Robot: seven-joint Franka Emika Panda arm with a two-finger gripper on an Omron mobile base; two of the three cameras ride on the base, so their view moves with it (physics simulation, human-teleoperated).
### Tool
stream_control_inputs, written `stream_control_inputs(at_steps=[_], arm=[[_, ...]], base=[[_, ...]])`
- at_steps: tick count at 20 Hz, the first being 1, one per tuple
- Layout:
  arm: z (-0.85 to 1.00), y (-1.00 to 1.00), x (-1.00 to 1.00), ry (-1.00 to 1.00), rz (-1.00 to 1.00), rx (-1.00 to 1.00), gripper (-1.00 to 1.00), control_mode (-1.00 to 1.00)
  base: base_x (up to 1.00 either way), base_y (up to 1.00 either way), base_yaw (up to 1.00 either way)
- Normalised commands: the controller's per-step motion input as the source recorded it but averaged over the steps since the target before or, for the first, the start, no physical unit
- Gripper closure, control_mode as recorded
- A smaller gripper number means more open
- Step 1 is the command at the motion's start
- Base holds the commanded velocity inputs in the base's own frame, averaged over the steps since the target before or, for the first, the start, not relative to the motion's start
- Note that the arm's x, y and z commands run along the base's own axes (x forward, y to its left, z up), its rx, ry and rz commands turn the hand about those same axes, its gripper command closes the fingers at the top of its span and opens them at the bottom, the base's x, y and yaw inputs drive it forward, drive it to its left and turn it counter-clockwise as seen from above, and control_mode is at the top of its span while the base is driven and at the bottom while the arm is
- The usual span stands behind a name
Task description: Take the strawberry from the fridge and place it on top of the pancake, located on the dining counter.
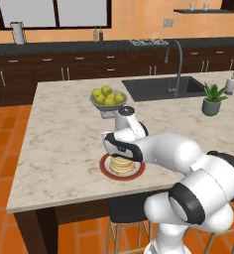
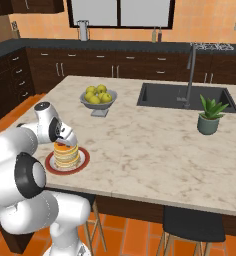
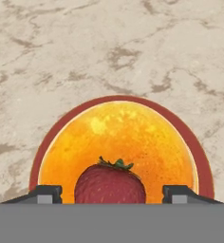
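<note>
The strawberry (image 3: 110, 184), dark red with a green cap, rests on the orange top of the pancake (image 3: 118, 137) stack. My gripper (image 3: 113, 194) hangs straight over it, open, and each fingertip (image 3: 46, 193) stands a clear gap away from the berry. From the left base camera the gripper (image 1: 121, 150) sits low on the pancake (image 1: 122, 166) and hides the berry. In the right base view the gripper (image 2: 66, 141) covers part of the top of the pancake (image 2: 66, 156). The red-brown plate (image 3: 118, 98) stands near the front edge of the dining counter (image 1: 64, 134). The fridge is out of view.
A grey bowl of yellow-green fruit (image 1: 108, 97) stands just behind the plate. The sink (image 1: 161, 87) with its tall tap (image 1: 177, 64) and a potted plant (image 1: 212, 99) are to the right. Stools (image 2: 192, 225) stand under the counter's front edge.
</note>
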Motion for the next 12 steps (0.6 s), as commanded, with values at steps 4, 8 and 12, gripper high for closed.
stream_control_inputs(at_steps=[4, 8, 12], arm=[[0.04, 0.00, 0.00, 0.00, 0.00, 0.00, -1.00, -1.00], [0.53, -0.11, -0.18, 0.00, 0.00, 0.00, -1.00, -1.00], [0.47, -0.14, -0.23, 0.00, 0.00, 0.00, -1.00, -1.00]], base=[[0.00, 0.00, 0.00], [0.00, 0.00, 0.00], [0.00, 0.00, 0.00]])
